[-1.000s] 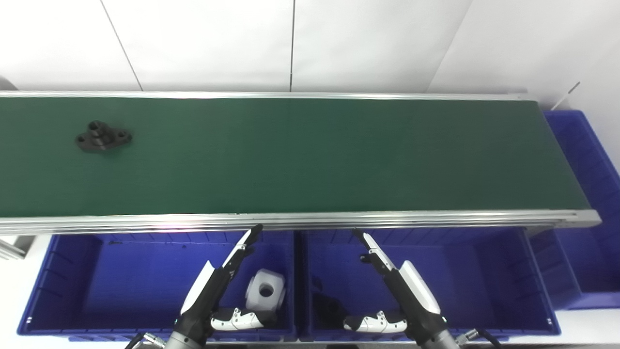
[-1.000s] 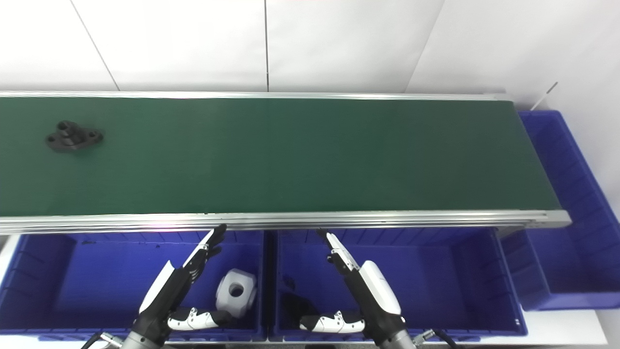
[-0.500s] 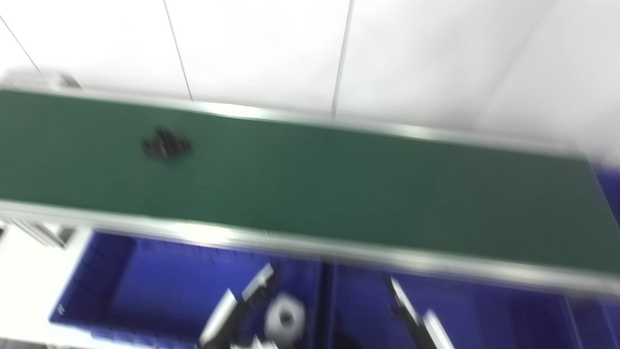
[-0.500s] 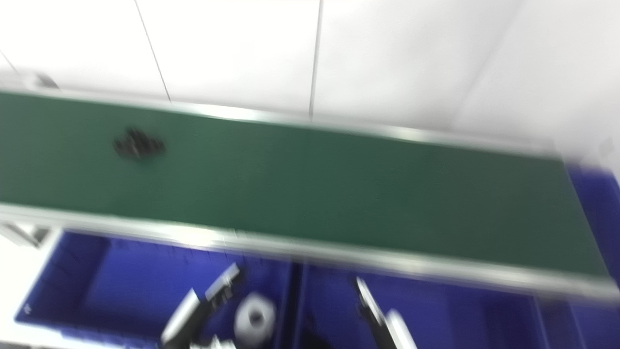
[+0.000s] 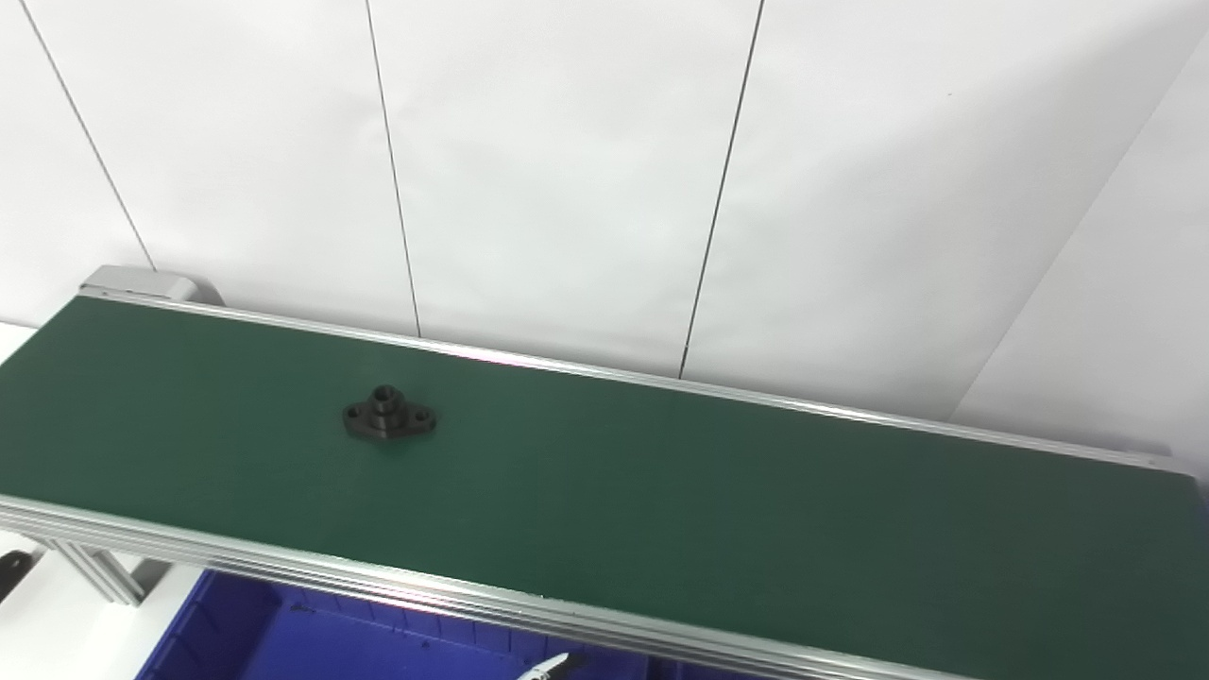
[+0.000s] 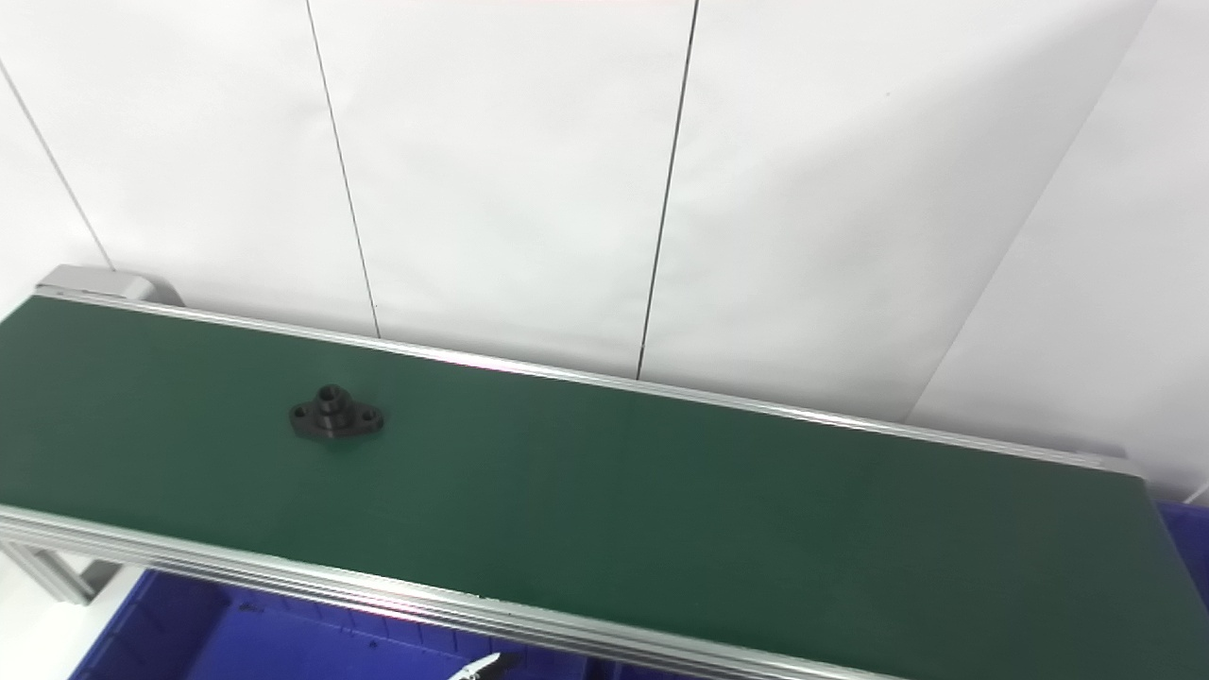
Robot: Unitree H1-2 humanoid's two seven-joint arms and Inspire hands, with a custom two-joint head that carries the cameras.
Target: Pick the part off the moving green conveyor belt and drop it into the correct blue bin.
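clearly the black part [image 5: 388,418] lies up-left of the left hand [image 5: 549,669]
only a fingertip shows at the bottom edge, so its openness cannot be told; the right hand is unseen; the part's long axis runs along the belt [image 5: 718,529].

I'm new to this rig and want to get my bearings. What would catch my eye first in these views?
The long green conveyor belt dominates, running slantwise across the picture under a white panelled wall. A single small black flanged part sits on its left portion, alone on the belt. Below the near rail, only a corner of a blue bin and a pale fingertip peek in at the bottom edge.
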